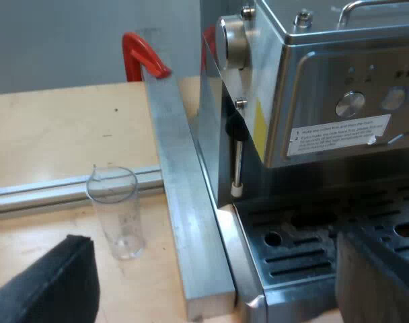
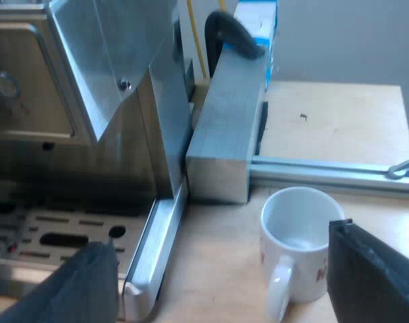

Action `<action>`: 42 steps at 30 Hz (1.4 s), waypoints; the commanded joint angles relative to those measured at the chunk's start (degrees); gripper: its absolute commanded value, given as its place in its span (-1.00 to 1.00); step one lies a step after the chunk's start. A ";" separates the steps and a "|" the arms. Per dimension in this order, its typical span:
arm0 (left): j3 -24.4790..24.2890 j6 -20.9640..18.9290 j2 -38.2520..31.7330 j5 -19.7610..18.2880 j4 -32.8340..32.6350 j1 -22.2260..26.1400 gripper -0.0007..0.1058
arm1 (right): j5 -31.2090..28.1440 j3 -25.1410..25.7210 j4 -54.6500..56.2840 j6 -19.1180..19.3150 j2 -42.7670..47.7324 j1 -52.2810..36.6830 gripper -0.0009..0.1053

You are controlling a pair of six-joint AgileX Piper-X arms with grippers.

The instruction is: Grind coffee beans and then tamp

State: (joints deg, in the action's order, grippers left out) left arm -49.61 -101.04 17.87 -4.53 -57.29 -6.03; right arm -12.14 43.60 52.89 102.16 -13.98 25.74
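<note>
Over the wooden table (image 1: 56, 128), hovering with left gripper (image 1: 214, 259) spread wide and empty, between measuring glass (image 1: 117, 212) and drip tray (image 1: 292, 259) of espresso machine (image 1: 325, 87). Hovering with right gripper (image 2: 221, 242) spread and empty too, mug (image 2: 295, 225) just beside one finger. Could topple mug or glass by swinging toward machine without lifting first.

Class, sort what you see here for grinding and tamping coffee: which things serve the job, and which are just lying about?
Serve the job: espresso machine; measuring glass, probably for beans.
Lying about, as far as I can judge: mug; metal bar; red clamp; black clamp.
</note>
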 commanded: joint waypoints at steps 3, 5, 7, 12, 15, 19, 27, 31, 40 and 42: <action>-0.48 1.12 -3.46 2.52 -1.77 -0.09 0.39 | -0.88 0.41 -0.38 4.62 5.42 -0.27 0.26; -0.48 1.09 -4.34 2.70 -2.39 -0.09 0.39 | -0.49 0.25 -0.38 5.64 6.68 -0.27 0.26; -0.48 1.09 -5.61 2.69 -2.93 -0.09 0.39 | 0.11 0.24 -0.23 6.55 7.36 -0.27 0.26; -0.48 1.77 -9.54 2.69 -4.95 -0.09 0.38 | 6.15 -0.82 -0.07 10.00 12.44 -0.27 0.26; -0.48 3.32 -11.09 2.69 -5.65 -0.09 0.38 | 7.76 -1.50 0.07 9.99 14.13 -0.27 0.26; 0.15 3.63 -13.41 2.69 -5.87 -0.09 0.38 | 8.49 -2.62 0.06 9.99 16.50 -0.27 0.26; 5.83 3.63 -24.94 2.55 -11.52 -0.09 0.38 | 11.13 -3.71 0.49 10.67 17.00 -0.27 0.26; 7.14 3.63 -26.58 2.27 -15.01 -0.09 0.38 | 11.13 -4.50 0.49 10.67 17.00 -0.27 0.26; 11.82 3.63 -26.40 2.35 -9.36 -0.09 0.38 | 14.82 -9.53 -2.65 9.54 17.00 -0.27 0.26; 13.32 3.63 -26.40 2.35 -6.34 -0.09 0.38 | 14.98 -10.75 -3.87 9.54 17.00 -0.27 0.26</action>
State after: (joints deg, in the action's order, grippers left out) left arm -36.47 -97.61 -0.77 -2.52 -65.57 -6.03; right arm 2.28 32.92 50.14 111.67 0.61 25.74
